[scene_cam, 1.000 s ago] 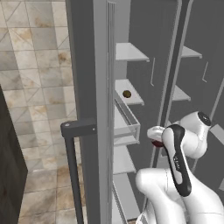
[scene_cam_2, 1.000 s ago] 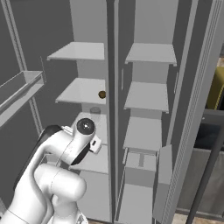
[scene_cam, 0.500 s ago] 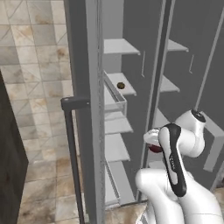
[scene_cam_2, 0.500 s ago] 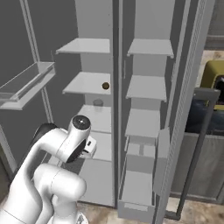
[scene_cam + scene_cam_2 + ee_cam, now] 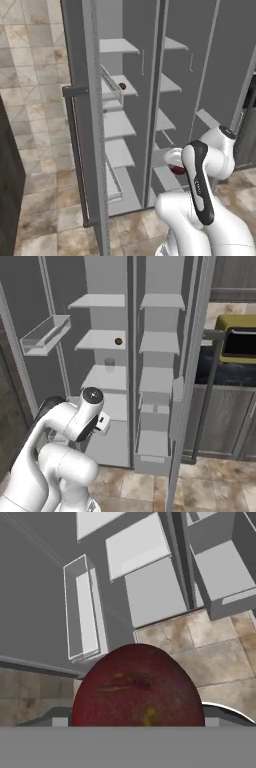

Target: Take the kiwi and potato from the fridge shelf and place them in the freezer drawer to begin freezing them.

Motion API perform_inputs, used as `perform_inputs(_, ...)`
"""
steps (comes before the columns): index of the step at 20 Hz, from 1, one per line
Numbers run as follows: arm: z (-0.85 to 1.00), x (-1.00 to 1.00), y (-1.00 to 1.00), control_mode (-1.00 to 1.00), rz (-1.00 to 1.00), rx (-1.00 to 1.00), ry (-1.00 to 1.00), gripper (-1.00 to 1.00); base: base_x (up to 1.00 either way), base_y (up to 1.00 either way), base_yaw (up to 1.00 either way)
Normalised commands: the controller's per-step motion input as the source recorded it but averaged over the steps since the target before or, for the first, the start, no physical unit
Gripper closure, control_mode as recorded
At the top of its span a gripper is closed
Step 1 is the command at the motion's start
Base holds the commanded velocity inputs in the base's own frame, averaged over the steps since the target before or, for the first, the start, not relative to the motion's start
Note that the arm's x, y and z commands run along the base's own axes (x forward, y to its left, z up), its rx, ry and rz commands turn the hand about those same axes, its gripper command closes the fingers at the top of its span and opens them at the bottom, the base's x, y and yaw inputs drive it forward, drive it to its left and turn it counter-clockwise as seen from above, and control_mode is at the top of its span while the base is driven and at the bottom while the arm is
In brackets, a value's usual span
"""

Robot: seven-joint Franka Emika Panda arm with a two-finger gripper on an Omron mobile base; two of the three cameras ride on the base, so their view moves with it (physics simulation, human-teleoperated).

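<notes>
A reddish-brown potato [image 5: 137, 687] fills the bottom of the hand view, and my gripper [image 5: 174, 168] is shut on it, held low in front of the open fridge; its fingertips are hidden behind the potato. The potato [image 5: 177, 170] shows as a dark red lump beside my wrist. A small brown kiwi [image 5: 118, 341] lies on the fridge shelf [image 5: 97, 344] in the left column, also seen as the kiwi [image 5: 122, 86] up behind the door edge. The grey freezer drawer [image 5: 152, 446] stands pulled out at the bottom of the right column, and it appears as the freezer drawer [image 5: 227, 574] at upper right.
The left fridge door [image 5: 82, 125] with its dark handle [image 5: 74, 150] stands open; a clear bin [image 5: 46, 333] hangs on it. The right door [image 5: 192, 371] is open too. A small glass [image 5: 109, 362] sits on a lower shelf. Tiled floor lies below.
The whole picture has shifted: the base has backed away from the fridge, which now looks smaller and farther. The arm keeps its pose with the potato still gripped.
</notes>
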Motion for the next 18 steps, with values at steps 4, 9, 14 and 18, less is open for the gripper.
perform_inputs(4,0.00,0.00,0.00,1.00,0.00,0.00,0.00,1.00,0.13,0.00,-0.22)
perform_inputs(9,0.00,0.00,0.00,1.00,0.00,0.00,0.00,1.00,0.19,0.00,-0.22)
perform_inputs(14,0.00,0.00,0.00,1.00,0.00,0.00,0.00,1.00,0.28,0.00,-0.15)
perform_inputs(18,0.00,0.00,0.00,1.00,0.00,0.00,0.00,1.00,0.50,0.00,-0.10)
